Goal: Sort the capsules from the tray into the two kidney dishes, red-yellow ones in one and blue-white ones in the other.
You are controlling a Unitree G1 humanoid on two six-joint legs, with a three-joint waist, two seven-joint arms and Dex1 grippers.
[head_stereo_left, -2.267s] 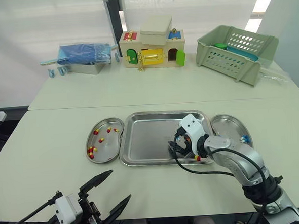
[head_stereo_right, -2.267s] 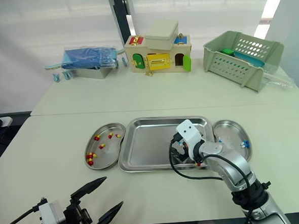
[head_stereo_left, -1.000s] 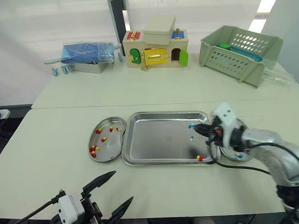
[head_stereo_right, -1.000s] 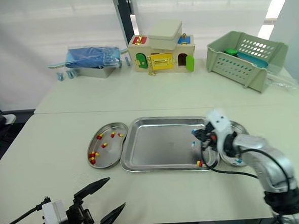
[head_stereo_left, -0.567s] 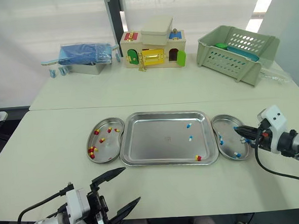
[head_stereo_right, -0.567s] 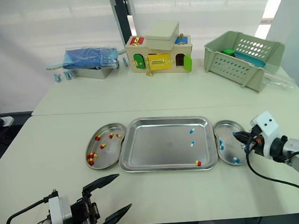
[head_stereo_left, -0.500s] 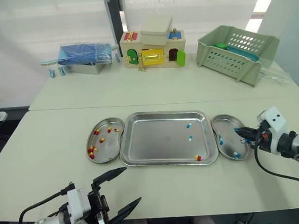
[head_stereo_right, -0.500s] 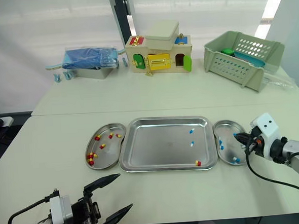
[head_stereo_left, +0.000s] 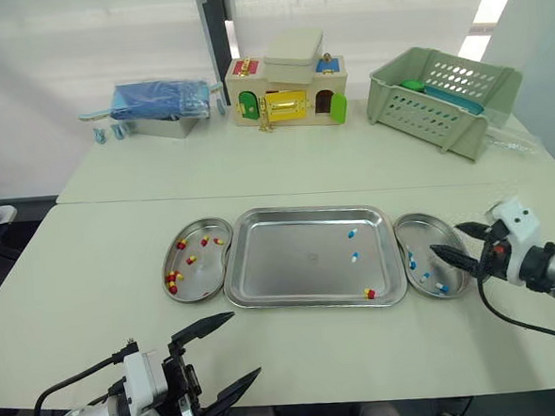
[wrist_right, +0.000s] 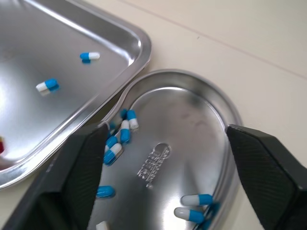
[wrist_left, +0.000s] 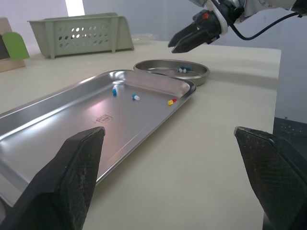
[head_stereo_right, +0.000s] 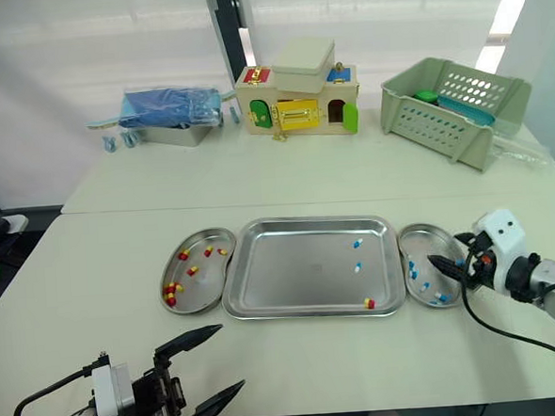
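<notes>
A steel tray (head_stereo_left: 290, 264) lies mid-table with two blue-white capsules (head_stereo_left: 354, 257) and one red-yellow capsule (head_stereo_left: 369, 294) in it. To its left, a kidney dish (head_stereo_left: 209, 268) holds several red-yellow capsules. The kidney dish (head_stereo_left: 444, 236) to its right holds several blue-white capsules (wrist_right: 120, 136). My right gripper (head_stereo_left: 444, 238) hovers open just above that right dish with nothing between its fingers. Low by the table's front edge, my left gripper (head_stereo_left: 245, 342) is spread wide open and empty; its wrist view looks across the tray (wrist_left: 72, 120) towards the right gripper (wrist_left: 192, 36).
At the back of the far table stand a toy house box (head_stereo_left: 287, 80), a green slatted basket (head_stereo_left: 440, 94) and a blue bag on a metal box (head_stereo_left: 153, 102). A seam runs between the two tables behind the tray.
My right gripper went from the tray's front right part over to the right dish and, in the last half second, opened above it. The left gripper stayed low at the front.
</notes>
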